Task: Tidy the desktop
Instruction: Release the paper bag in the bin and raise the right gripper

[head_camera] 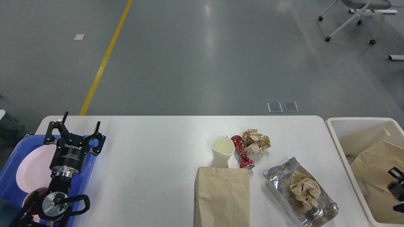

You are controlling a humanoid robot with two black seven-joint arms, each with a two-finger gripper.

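The left arm rises from the near-left corner, its gripper (80,126) pointing far, fingers spread wide apart and holding nothing. The right gripper (397,187) shows only partly at the right edge — its fingers indistinct.

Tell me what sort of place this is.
Probably a lab or workshop hall: a wide grey floor with a yellow line, a wheeled chair, and a desktop staged with litter.
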